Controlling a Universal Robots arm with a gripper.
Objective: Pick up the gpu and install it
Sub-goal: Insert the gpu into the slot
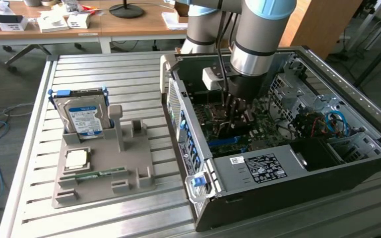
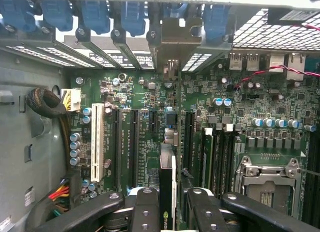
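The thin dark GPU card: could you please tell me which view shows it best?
The wrist view: the thin dark GPU card stands edge-on between the tool's fingers, over the green motherboard. The exterior view gives just a dark sliver of it under the arm, inside the open computer case.

A hard drive (image 1: pixel 82 117) stands upright in a grey holder (image 1: pixel 132 161) on the table (image 1: pixel 111 74).

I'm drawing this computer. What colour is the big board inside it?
The motherboard is dark green, best seen in the wrist view.
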